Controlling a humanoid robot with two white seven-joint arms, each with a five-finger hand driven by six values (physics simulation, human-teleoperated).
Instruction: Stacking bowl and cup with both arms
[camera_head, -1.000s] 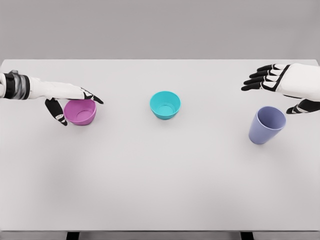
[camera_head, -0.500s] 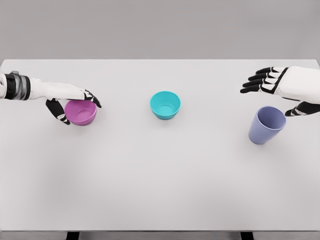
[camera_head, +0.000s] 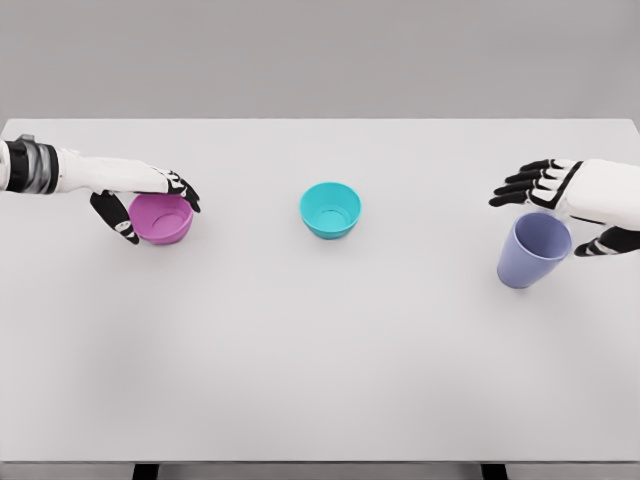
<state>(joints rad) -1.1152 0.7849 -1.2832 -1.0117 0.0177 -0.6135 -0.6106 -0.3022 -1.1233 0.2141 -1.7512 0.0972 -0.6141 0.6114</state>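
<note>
Near half of the wide white flat-topped bench (camera_head: 320, 380) is bare surface. Going back from there:

Right side: lavender plastic cup (camera_head: 534, 250), upright, tilted slightly, mouth open toward the camera. Right hand (camera_head: 580, 205) sits over and behind its rim, black fingers (camera_head: 520, 186) spread out to the left, thumb hanging down on the cup's right side. Hand is open; contact with the cup can't be confirmed, looks just above it.

Left side, about the same depth: magenta plastic bowl (camera_head: 161, 219), upright on the bench. Left hand (camera_head: 135, 195) comes in from the left edge, fingers draped over the bowl's far rim, thumb down against the near-left wall. Curled around the bowl, looks like a pinch on the rim, bowl sitting on the bench.

Centre, slightly farther back: teal plastic bowl (camera_head: 330, 209), upright, well apart from both hands and both other vessels.

Nothing is stacked yet; all three items stand separate.
</note>
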